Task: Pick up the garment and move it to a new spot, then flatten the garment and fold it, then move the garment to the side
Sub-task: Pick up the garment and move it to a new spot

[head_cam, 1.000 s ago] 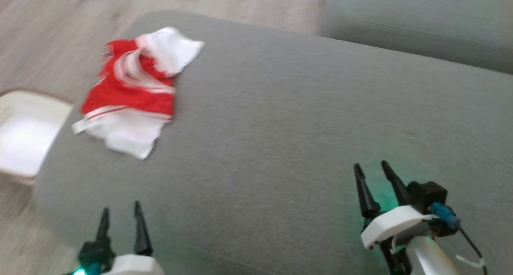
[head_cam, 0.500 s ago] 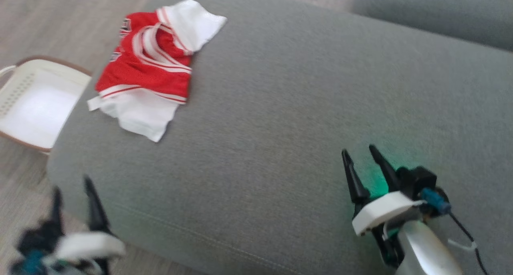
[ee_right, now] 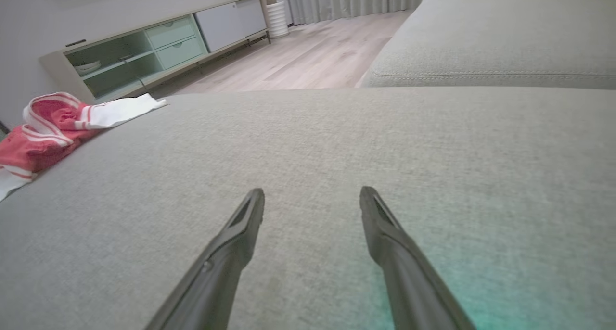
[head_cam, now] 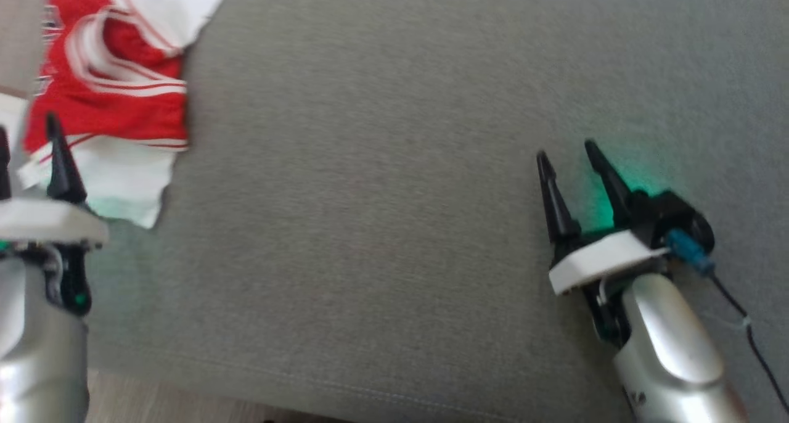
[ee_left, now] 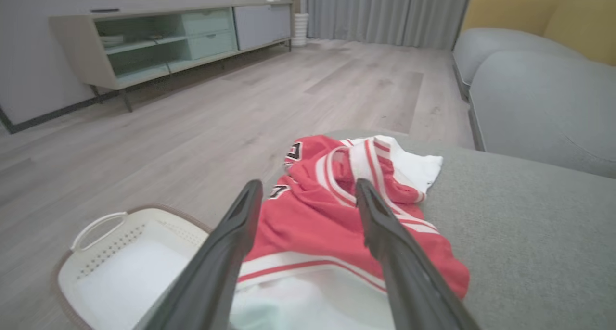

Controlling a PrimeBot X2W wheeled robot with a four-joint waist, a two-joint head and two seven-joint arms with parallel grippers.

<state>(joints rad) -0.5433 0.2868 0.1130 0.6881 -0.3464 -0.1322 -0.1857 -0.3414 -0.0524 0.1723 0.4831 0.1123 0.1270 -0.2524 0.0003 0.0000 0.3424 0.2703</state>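
Note:
The garment (head_cam: 111, 96), a crumpled red jersey with white trim and white panels, lies on the far left of the grey sofa cushion (head_cam: 382, 195). My left gripper (head_cam: 28, 136) is open at the left edge of the head view, with its fingers just over the garment's near white hem. In the left wrist view the open left gripper (ee_left: 308, 185) frames the red cloth of the garment (ee_left: 332, 219) and holds nothing. My right gripper (head_cam: 567, 153) is open and empty, low over bare cushion at the right. The right wrist view shows the right gripper (ee_right: 313, 193) far from the garment (ee_right: 43, 128).
A white laundry basket (ee_left: 120, 253) sits on the wooden floor just off the cushion's left end. A second grey sofa seat (ee_left: 539, 94) lies beyond the garment, and a low cabinet (ee_left: 159, 41) stands against the wall. The cushion's front edge (head_cam: 308, 383) runs along the bottom of the head view.
The head camera has swung, shifting the whole picture. My left gripper has come up from beside the cushion's front-left corner to the garment's near hem. The right gripper stays open over bare cushion.

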